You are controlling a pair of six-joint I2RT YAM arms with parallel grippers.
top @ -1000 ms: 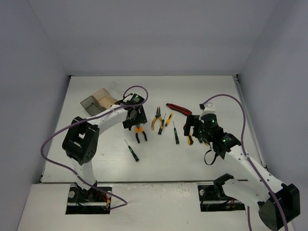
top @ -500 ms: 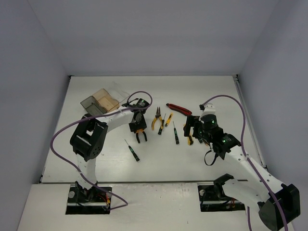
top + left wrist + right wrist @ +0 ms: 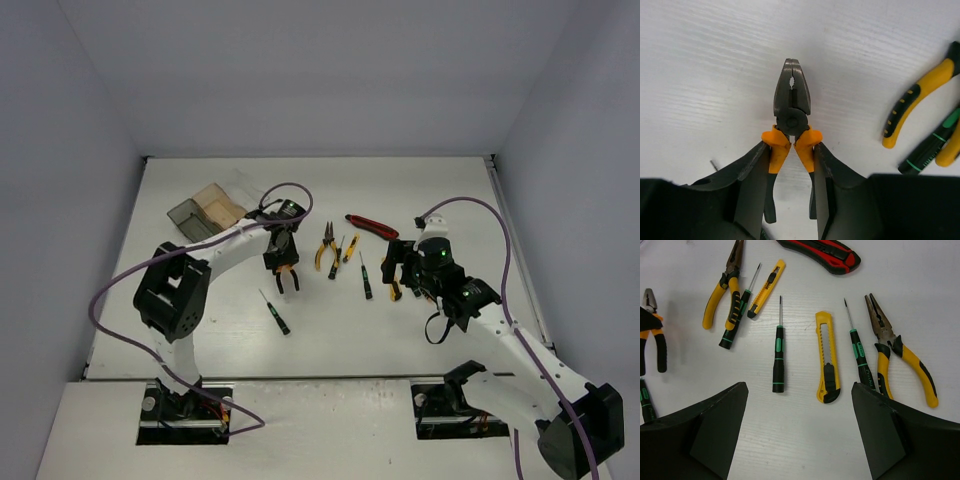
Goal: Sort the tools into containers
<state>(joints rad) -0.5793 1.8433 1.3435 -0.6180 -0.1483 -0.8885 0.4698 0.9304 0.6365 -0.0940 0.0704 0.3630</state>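
Note:
The orange-handled pliers (image 3: 792, 107) lie flat on the white table, nose pointing away from the wrist. My left gripper (image 3: 790, 150) is shut on them, one finger pressed against each handle. From above, that gripper (image 3: 282, 262) sits left of the tool cluster, with the pliers (image 3: 291, 280) under it. My right gripper (image 3: 800, 435) hangs open over bare table, just short of a yellow utility knife (image 3: 826, 357) and two black-green screwdrivers (image 3: 778, 355) (image 3: 858, 350). The joined containers (image 3: 205, 212) stand at the back left.
Yellow-handled pliers (image 3: 900, 357) lie at the right, and a red-black utility knife (image 3: 822, 252) at the far side. Needle-nose pliers (image 3: 722, 290), a small yellow knife (image 3: 766, 289) and another screwdriver (image 3: 737, 315) lie together. A lone screwdriver (image 3: 275, 312) lies near the left arm.
My left gripper's jaws have narrowed from wide apart onto the pliers' handles, and the left arm's elbow has shifted. The right arm and the other tools are unmoved.

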